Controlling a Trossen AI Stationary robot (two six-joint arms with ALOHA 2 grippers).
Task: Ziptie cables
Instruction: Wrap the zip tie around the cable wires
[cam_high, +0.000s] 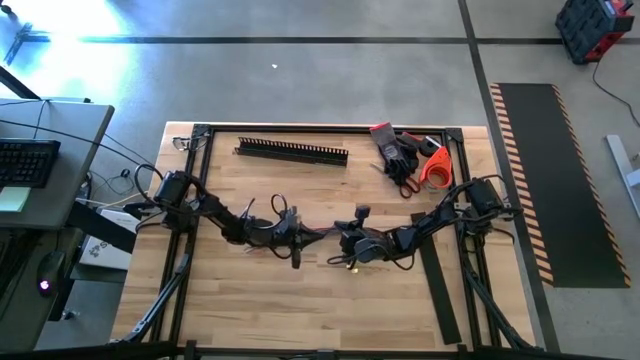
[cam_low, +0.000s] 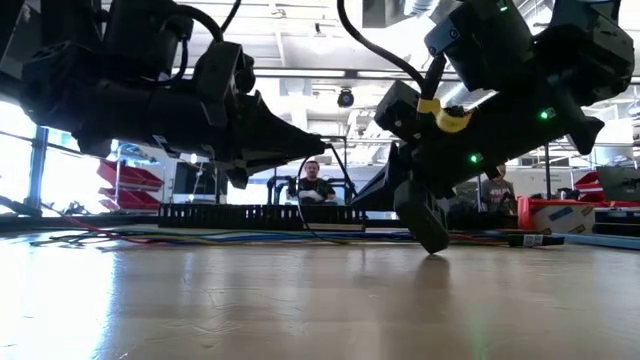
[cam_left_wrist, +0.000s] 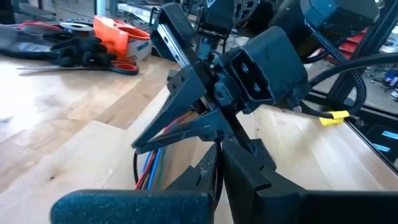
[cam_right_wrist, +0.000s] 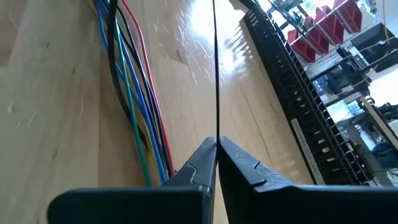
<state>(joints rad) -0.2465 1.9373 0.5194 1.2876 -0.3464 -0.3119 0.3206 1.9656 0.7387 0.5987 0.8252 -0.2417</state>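
progress: early-mid | cables (cam_right_wrist: 134, 106) loose on table, no tie closed round them | right gripper (cam_right_wrist: 216, 149) pinching thin black tie (cam_right_wrist: 216, 68) | left gripper (cam_left_wrist: 214, 180) pressed together, contents unclear | left: cinch bundle

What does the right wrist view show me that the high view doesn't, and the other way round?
Only the right wrist view: the right gripper pinched shut on a thin black strand, and the cables as separate red, black, blue and green wires. Only the high view: the left gripper facing the right one mid-table, the gloves, the flat black strip. Both: the slotted duct and the wooden table.
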